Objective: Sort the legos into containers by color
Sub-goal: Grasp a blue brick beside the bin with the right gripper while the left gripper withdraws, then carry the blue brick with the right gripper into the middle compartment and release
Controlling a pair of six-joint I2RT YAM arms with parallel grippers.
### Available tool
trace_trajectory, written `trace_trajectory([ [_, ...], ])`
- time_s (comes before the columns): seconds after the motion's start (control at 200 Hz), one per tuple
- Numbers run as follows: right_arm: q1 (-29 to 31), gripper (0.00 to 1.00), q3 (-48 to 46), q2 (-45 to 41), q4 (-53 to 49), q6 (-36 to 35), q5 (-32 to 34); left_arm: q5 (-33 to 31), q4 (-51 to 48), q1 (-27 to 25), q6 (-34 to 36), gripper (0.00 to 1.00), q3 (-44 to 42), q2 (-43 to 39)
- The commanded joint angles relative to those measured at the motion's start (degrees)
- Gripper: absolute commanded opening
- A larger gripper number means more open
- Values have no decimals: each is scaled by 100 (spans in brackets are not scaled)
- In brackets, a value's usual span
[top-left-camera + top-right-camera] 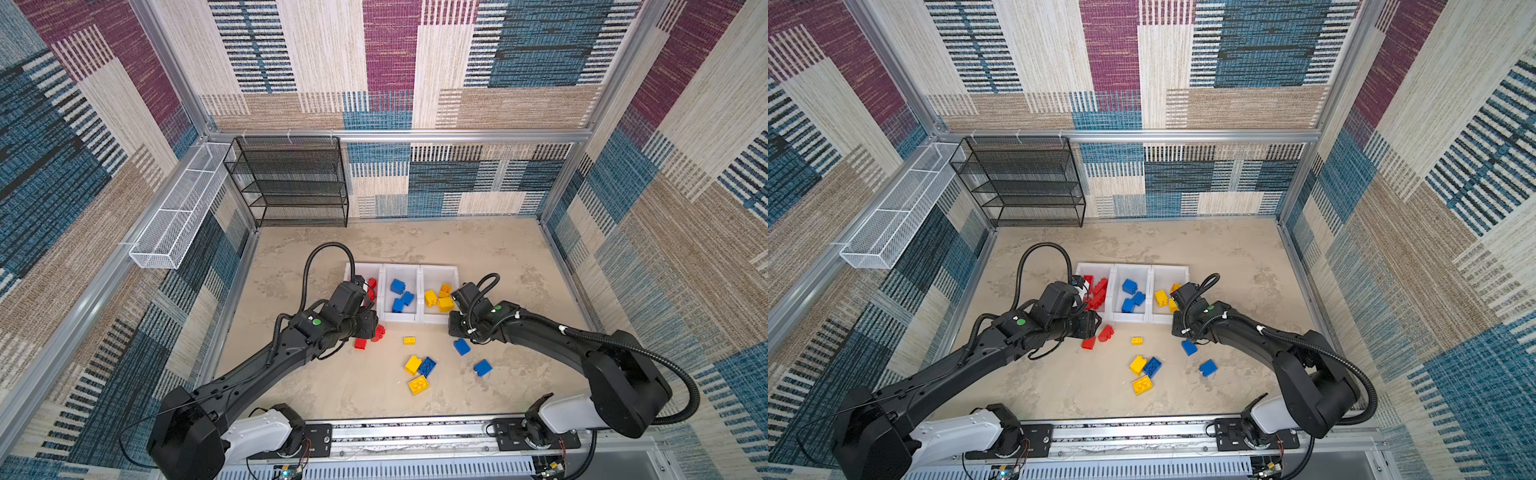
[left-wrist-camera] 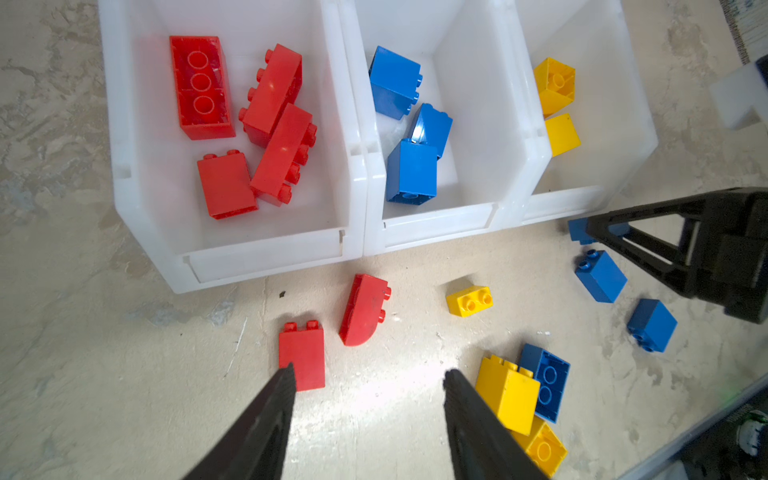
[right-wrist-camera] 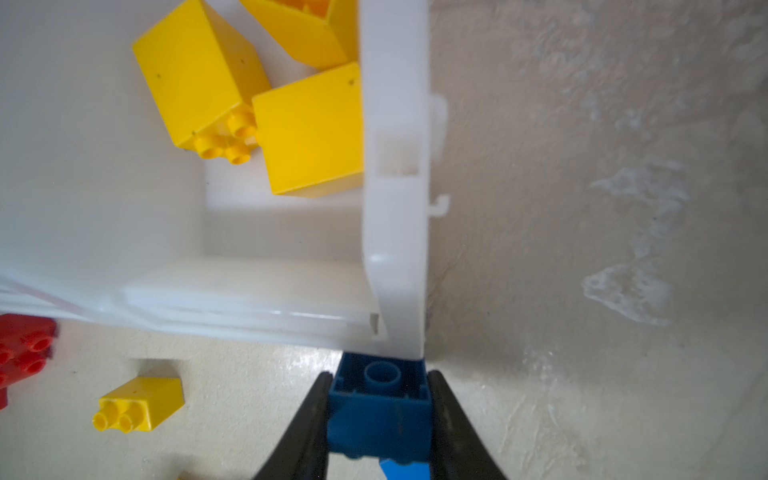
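I find the right claw [image 3: 379, 374] clamped on a blue brick [image 3: 378, 419]; next, I judge, lift it leftward into the middle bin [image 2: 436, 228]. Left claw [image 2: 370, 369] gapes, empty.

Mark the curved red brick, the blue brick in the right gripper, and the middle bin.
curved red brick [image 2: 363, 311], left wrist view, flat side.
held blue brick [image 3: 378, 419], right wrist view, side face.
middle bin [image 2: 436, 227], left wrist view, front rim.
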Motion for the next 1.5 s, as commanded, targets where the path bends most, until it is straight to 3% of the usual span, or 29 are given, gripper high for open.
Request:
trace_trajectory([
  [0.0,6,28,33,-223,-141,71,47,-68,81,3,-163,61,-31,-38],
  [0.23,15,26,664,-572,-627,-28,212,-235,-27,3,-149,61,-54,-169],
  [0.406,69,25,1521,-297,-692,-319,176,-299,-84,13,-141,61,-77,-258],
  [0.771,568,26,3883,2123,-346,-1062,-98,-269,-97,38,-252,61,-418,-586],
  [1.107,610,28,4670,3293,-320,-1238,-328,-252,-147,38,-357,61,-584,-760],
  [1.182,614,32,4600,3278,-286,-1233,-313,-235,-178,38,-352,61,-546,-740],
  [1.357,612,59,4571,3212,-348,-1230,-293,-262,-218,38,-389,61,-582,-789],
  [1.492,614,65,4496,3051,-347,-1203,-217,-226,-241,38,-391,61,-610,-794],
])
